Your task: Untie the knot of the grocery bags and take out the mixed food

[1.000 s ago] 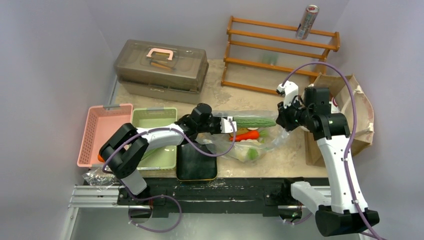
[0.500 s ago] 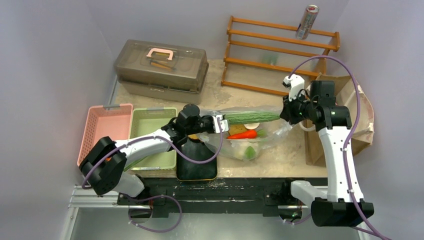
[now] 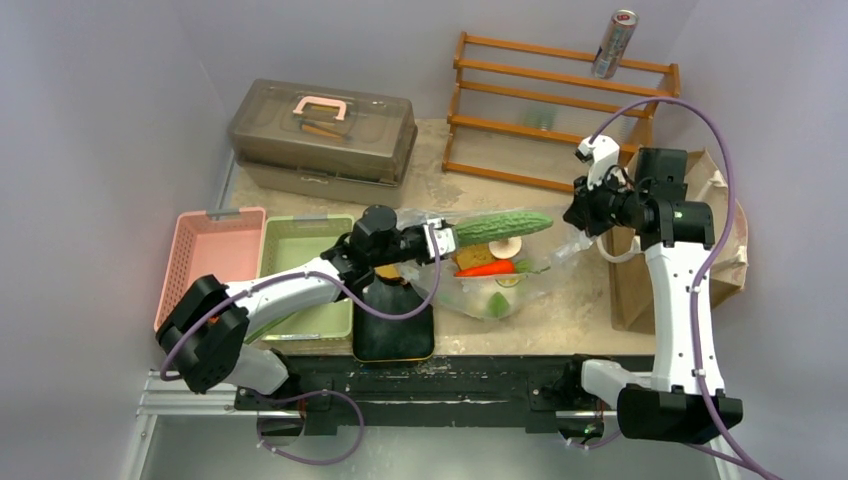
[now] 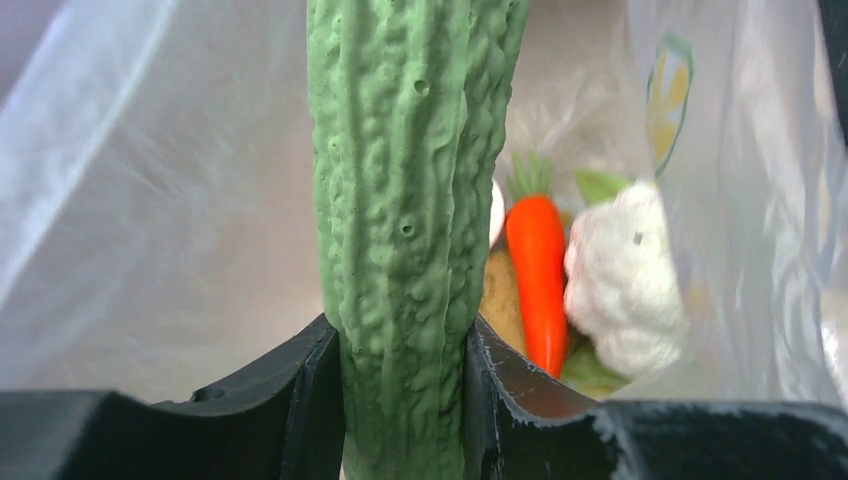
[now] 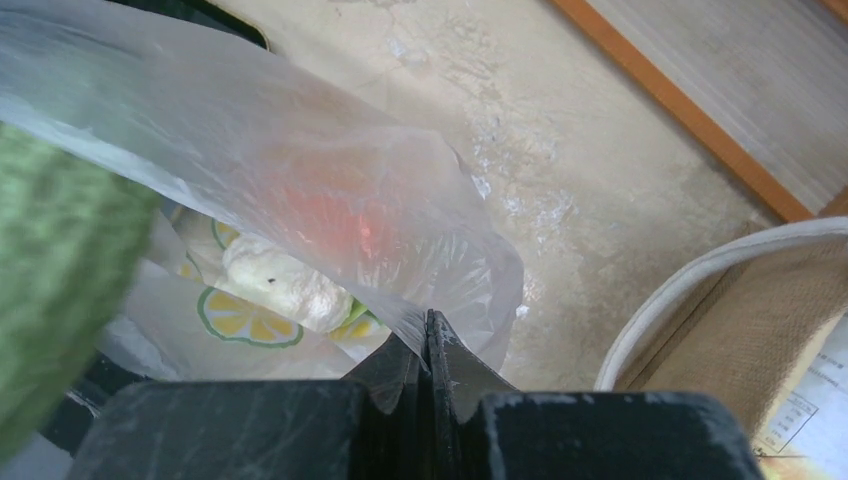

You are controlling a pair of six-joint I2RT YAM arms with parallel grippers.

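cucumber (image 4: 410, 200), stiff n bumpy, prob light, sits clamped near its end in left gripper (image 4: 405, 345), half out of the mouth of plastic bag (image 5: 330, 190); right gripper (image 5: 428, 345) pinched shut on bag's thin slippery far edge.

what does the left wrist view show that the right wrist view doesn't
Only the left wrist: the left gripper clamped on the cucumber, and a clear look at the carrot with its green top. Only the right wrist: the right gripper shut on a fold of the plastic bag, plus the table, a wooden rack rail and the brown paper bag. Both: the plastic bag, the cucumber (a green blur in the right wrist view) and the white cauliflower.
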